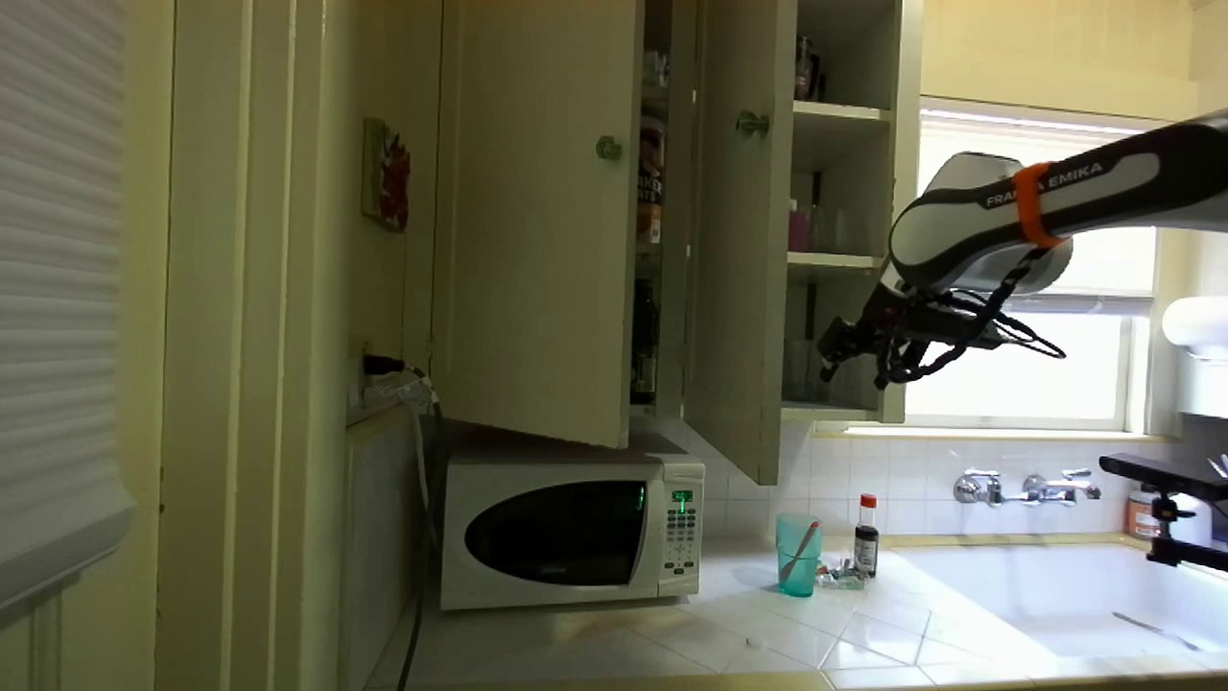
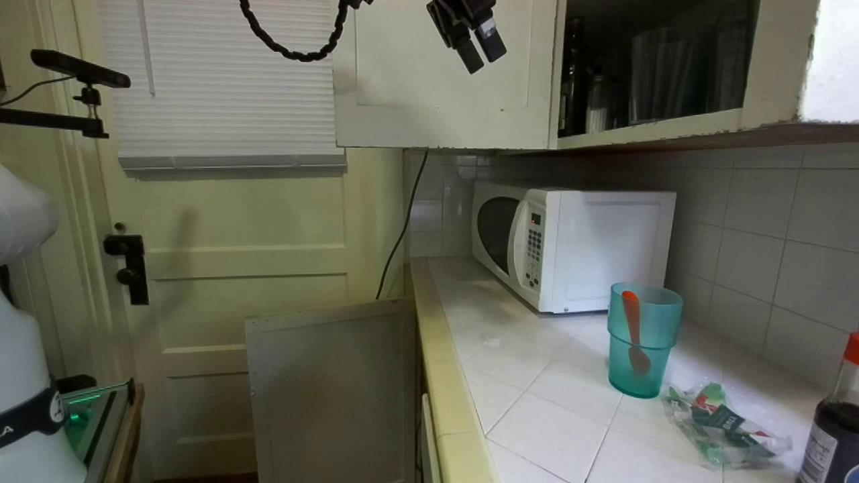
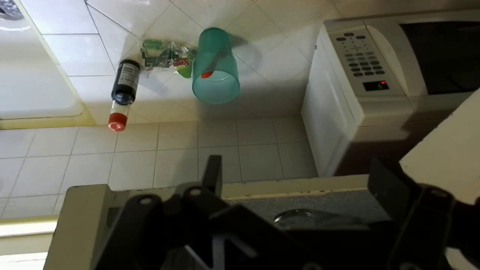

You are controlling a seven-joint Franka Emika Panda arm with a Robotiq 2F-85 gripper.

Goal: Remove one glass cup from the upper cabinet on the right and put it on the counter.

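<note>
Clear glass tumblers stand on the bottom shelf of the upper cabinet, whose door is swung wide; a glass cup shows there dimly. In an exterior view, tall glass cups fill the shadowed opening. My gripper hangs level with that shelf, just in front of the opening. The wrist view has the gripper open, its fingers well apart; between them lies the round base of a glass cup on the shelf, mostly hidden by the gripper body. Below runs the white tiled counter.
A white microwave sits on the counter under the cabinet doors. Nearby stand a teal cup holding a red-handled utensil, a plastic packet and a red-capped bottle. The open cabinet door juts out beside the gripper. The sink lies beyond.
</note>
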